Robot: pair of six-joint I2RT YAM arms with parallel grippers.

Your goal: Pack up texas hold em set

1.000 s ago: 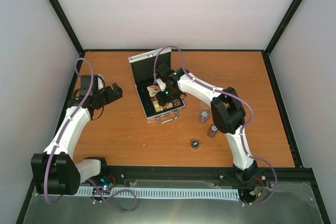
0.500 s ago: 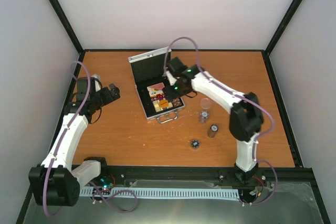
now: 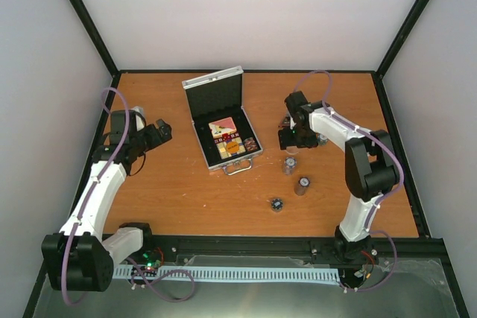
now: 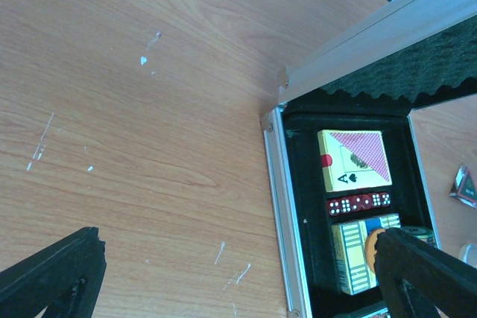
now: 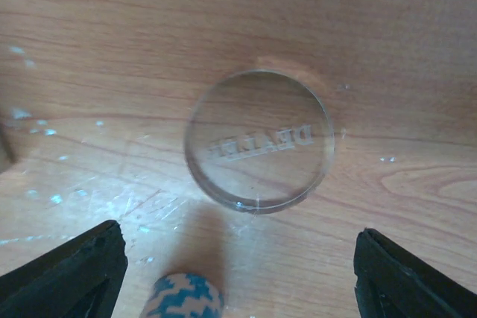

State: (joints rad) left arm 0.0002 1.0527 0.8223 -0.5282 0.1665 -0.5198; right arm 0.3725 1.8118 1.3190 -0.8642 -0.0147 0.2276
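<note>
The silver case (image 3: 200,141) of the texas hold em set lies open at mid-table, its lid (image 3: 215,94) raised. The left wrist view shows its rim (image 4: 274,206), a card deck (image 4: 354,158), red dice (image 4: 360,203) and a yellow card box (image 4: 350,255) in the black lining. My right gripper (image 3: 292,139) hovers open to the right of the case. In its wrist view a clear "DEALER" disc (image 5: 258,141) lies on the wood just ahead of the open right gripper (image 5: 238,281). My left gripper (image 3: 160,133) stands open left of the case, holding nothing.
Two small chip stacks (image 3: 289,164) (image 3: 302,185) and a small dark piece (image 3: 276,204) stand on the table in front of the right gripper. A blue-and-white chip stack top (image 5: 186,297) shows low between the right fingers. A triangular button (image 4: 466,184) lies beyond the case.
My right arm has left the case and swung right over the clear disc, its jaws opening wider. The left arm has barely shifted.
</note>
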